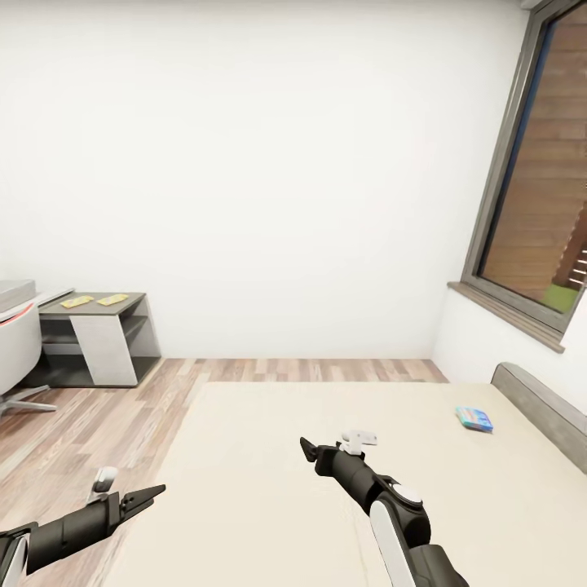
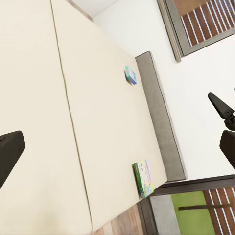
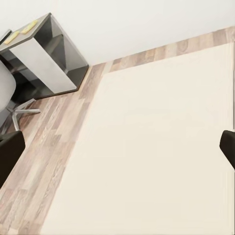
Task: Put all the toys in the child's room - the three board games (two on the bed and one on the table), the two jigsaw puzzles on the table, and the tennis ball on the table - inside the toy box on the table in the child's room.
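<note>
Head view has us facing the bed (image 1: 269,456), its beige mattress spreading ahead to the grey headboard (image 1: 542,408) on our right; the smaller blue board game (image 1: 474,419) lies flat near that headboard, well apart from both grippers; the left wrist view adds a white-and-green board game (image 2: 143,178) further along the same edge. We judge the step in hand to be reaching the blue box, so we should close in on the bed first, then bring one arm down over the box's short sides; the box is thin, so the fingers must straddle its edges. Our right gripper (image 1: 308,449) hovers over the mattress, arm stretched forward, jaws apart and empty; our left gripper (image 1: 147,496) hangs low beside the bed, also parted, holding nothing.
</note>
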You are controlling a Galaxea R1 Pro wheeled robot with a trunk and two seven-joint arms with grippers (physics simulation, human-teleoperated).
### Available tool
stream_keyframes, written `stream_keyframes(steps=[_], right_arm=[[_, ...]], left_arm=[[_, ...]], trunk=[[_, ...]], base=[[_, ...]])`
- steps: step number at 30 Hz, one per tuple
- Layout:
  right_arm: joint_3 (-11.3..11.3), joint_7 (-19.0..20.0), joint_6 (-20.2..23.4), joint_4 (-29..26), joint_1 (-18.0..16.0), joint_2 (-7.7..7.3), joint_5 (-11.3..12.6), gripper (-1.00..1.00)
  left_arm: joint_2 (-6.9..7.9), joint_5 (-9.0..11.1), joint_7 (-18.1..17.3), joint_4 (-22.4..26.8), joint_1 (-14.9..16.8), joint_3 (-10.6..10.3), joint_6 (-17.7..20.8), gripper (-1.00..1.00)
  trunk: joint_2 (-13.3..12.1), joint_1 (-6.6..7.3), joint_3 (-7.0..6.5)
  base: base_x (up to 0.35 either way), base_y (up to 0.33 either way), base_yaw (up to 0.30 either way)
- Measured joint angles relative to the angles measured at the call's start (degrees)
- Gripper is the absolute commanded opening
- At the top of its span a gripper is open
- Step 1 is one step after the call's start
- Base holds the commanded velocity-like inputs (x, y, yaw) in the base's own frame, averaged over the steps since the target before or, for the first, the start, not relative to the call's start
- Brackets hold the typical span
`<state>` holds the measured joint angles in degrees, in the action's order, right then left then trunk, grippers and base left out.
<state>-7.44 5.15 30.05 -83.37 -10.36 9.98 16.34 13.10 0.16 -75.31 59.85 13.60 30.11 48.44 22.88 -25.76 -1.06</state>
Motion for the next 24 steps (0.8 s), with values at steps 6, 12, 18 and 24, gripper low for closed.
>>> stream_keyframes(steps=[6,12,18,24], right_arm=[[0.0,0.0,0.0,0.0,0.0,0.00,0.0,1.00],[0.0,0.0,0.0,0.0,0.0,0.00,0.0,1.00],[0.0,0.0,0.0,0.0,0.0,-0.01,0.0,1.00],[0.0,0.0,0.0,0.0,0.0,0.00,0.0,1.00]], left_arm=[[-0.02,0.0,0.0,0.0,0.0,0.0,0.0,1.00],[-0.01,0.0,0.0,0.0,0.0,0.0,0.0,1.00],[0.00,0.0,0.0,0.0,0.0,0.0,0.0,1.00],[-0.01,0.0,0.0,0.0,0.0,0.0,0.0,1.00]], trunk=[[0.0,0.00,0.00],[0.0,0.00,0.00],[0.0,0.00,0.00],[0.0,0.00,0.00]], base=[[0.000,-0.188,0.000],[0.000,-0.053,0.000],[0.000,-0.010,0.000],[0.000,-0.032,0.000]])
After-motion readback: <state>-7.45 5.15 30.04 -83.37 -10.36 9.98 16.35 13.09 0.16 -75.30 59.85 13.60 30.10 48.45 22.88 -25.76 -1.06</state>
